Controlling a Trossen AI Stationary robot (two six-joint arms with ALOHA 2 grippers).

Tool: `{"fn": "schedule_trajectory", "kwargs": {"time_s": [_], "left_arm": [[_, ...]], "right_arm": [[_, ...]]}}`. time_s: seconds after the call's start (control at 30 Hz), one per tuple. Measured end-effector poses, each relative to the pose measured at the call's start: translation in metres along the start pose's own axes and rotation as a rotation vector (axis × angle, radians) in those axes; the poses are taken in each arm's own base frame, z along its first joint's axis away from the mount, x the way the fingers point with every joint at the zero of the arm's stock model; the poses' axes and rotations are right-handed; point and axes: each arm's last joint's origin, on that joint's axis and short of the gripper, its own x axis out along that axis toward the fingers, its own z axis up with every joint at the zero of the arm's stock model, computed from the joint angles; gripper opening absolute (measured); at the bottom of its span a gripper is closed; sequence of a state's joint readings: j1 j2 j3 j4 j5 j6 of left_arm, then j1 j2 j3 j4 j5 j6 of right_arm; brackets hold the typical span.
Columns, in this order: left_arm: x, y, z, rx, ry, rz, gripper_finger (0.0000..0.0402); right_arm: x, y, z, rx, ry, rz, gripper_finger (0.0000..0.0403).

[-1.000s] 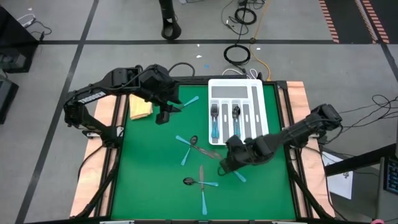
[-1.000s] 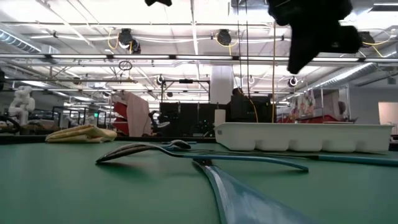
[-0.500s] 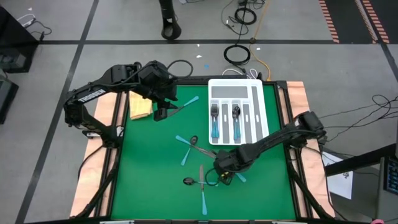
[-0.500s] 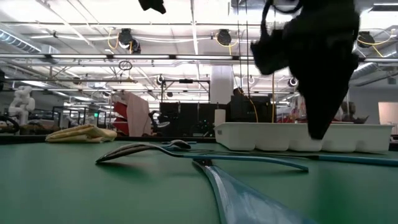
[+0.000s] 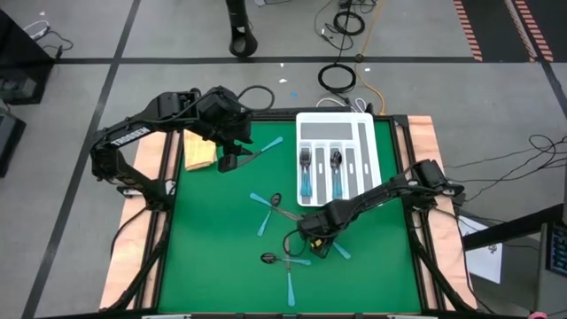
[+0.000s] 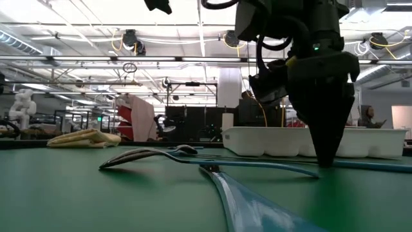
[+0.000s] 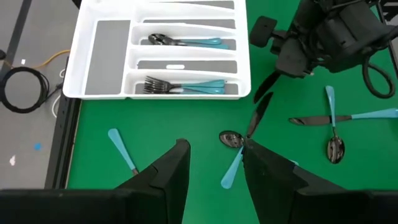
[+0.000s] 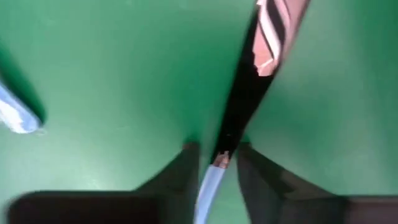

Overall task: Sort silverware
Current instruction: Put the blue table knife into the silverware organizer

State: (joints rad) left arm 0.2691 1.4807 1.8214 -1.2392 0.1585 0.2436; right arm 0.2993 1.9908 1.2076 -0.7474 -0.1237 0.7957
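Silverware with light-blue handles lies scattered on the green mat: a knife [image 5: 292,215], a crossed pair [image 5: 266,209], a spoon and knife [image 5: 282,257], and one piece by the far side [image 5: 270,143]. My right gripper [image 5: 312,234] is down at the mat, open by a narrow gap. Its fingers stand on either side of the knife [image 8: 245,93], where the dark blade meets the blue handle [image 8: 208,186]. In the low view its tips [image 6: 325,158] reach the mat. My left gripper [image 7: 214,168] hovers open over the far-left part of the table [image 5: 232,159].
A white compartmented tray [image 5: 363,133] lies at the far right of the mat, holding forks and spoons. A yellow cloth [image 5: 199,152] lies at the far left. Wooden borders run along both sides of the table.
My right gripper has come almost straight down from well above the mat until its tips stand at the surface, astride the knife. The silverware has not moved.
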Motion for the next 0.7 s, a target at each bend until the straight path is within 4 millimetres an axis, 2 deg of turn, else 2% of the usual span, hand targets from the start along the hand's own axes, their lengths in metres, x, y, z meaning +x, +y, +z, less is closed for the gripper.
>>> {"fn": "schedule_trajectory", "kwargs": {"time_s": [0.07,0.13,0.3,0.7], "left_arm": [[0.0,0.001,0.0,-0.001,0.0,0.001,0.0153],[0.0,0.002,0.0,-0.004,0.0,0.003,0.0153],[-0.001,0.005,-0.001,-0.013,0.0,0.011,0.0153],[-0.001,0.007,-0.002,-0.012,0.0,0.015,0.0153]], "right_arm": [[0.002,-0.001,0.001,0.02,0.006,-0.009,0.0041],[0.001,-0.003,0.002,0.053,0.012,-0.003,0.0015],[-0.005,0.001,0.006,0.069,0.009,-0.023,0.0004],[-0.047,0.036,0.018,0.051,-0.093,-0.023,0.0003]]}}
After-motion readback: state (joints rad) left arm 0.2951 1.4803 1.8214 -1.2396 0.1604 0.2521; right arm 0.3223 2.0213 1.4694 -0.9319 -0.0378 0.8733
